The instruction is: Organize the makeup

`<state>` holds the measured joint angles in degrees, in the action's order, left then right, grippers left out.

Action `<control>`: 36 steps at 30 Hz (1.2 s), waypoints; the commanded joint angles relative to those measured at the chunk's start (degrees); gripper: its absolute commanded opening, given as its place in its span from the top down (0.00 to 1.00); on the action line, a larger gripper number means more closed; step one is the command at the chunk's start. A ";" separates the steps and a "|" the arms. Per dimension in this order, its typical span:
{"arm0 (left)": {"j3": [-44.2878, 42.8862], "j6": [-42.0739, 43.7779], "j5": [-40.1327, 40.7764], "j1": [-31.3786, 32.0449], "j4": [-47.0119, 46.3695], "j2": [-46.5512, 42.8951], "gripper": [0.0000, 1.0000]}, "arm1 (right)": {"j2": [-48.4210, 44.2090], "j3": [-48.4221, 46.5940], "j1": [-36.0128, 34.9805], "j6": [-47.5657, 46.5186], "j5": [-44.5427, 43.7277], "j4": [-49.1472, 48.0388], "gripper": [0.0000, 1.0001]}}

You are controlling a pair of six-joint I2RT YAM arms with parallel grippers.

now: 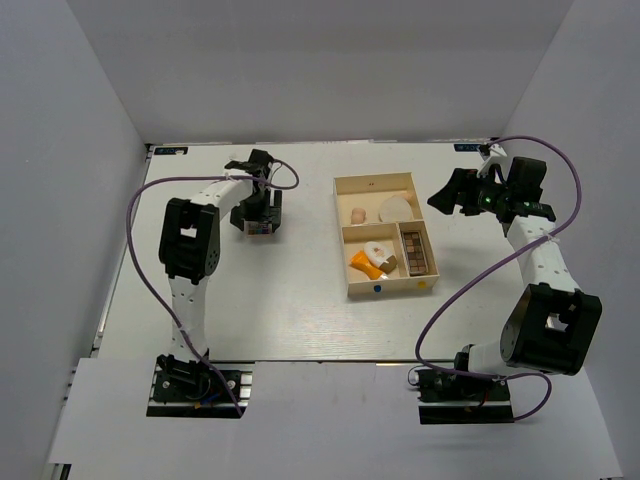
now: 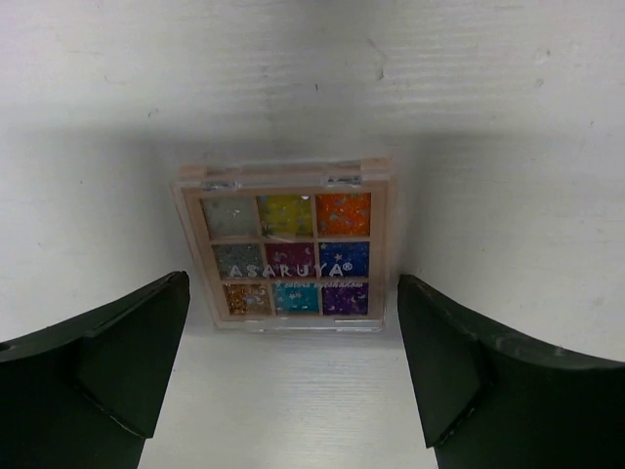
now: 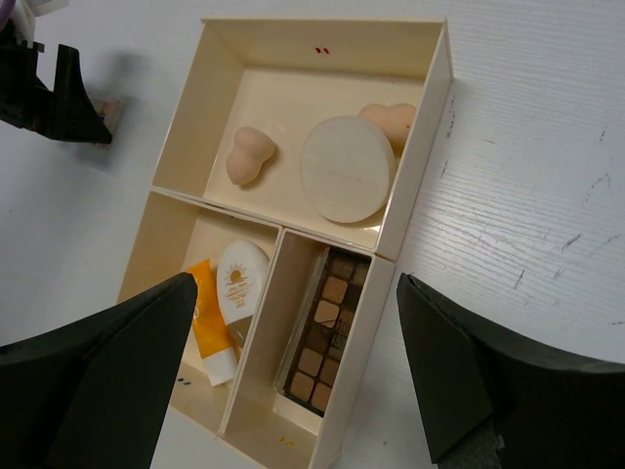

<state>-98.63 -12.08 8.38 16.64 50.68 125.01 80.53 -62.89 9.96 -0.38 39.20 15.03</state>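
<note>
The small square colourful palette (image 2: 286, 256) lies flat on the table, just ahead of my open left gripper (image 2: 293, 391); in the top view it shows under the gripper (image 1: 262, 228). The cream three-compartment box (image 1: 343, 262) holds two peach sponges (image 3: 250, 156), the round cream disc (image 3: 348, 168), the orange tube (image 3: 208, 327), the white egg-shaped item (image 3: 239, 286) and a long brown palette (image 3: 327, 327). My right gripper (image 3: 293, 391) is open and empty, hovering over the table to the right of the box. A second brown palette cannot be made out.
White walls enclose the table on three sides. The box (image 3: 422, 147) stands right of the table's middle. Purple cables (image 1: 135, 262) loop beside both arms.
</note>
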 commanded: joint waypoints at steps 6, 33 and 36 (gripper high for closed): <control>-0.77 -3.12 0.84 0.49 0.56 2.96 0.03 | -0.73 -0.65 -0.38 -0.06 1.05 -0.52 0.11; 10.91 -7.78 -33.23 4.17 -21.02 -14.87 0.69 | -0.64 -0.74 -0.29 -0.06 1.84 -0.70 0.33; 10.74 -11.73 -42.03 7.69 -27.89 -17.25 0.69 | -0.46 -0.48 -0.29 -0.06 2.55 -1.14 0.53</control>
<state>-87.09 -20.12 -18.41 20.51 33.15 115.35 80.53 -62.89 9.82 -0.51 39.92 14.94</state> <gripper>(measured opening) 0.812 0.508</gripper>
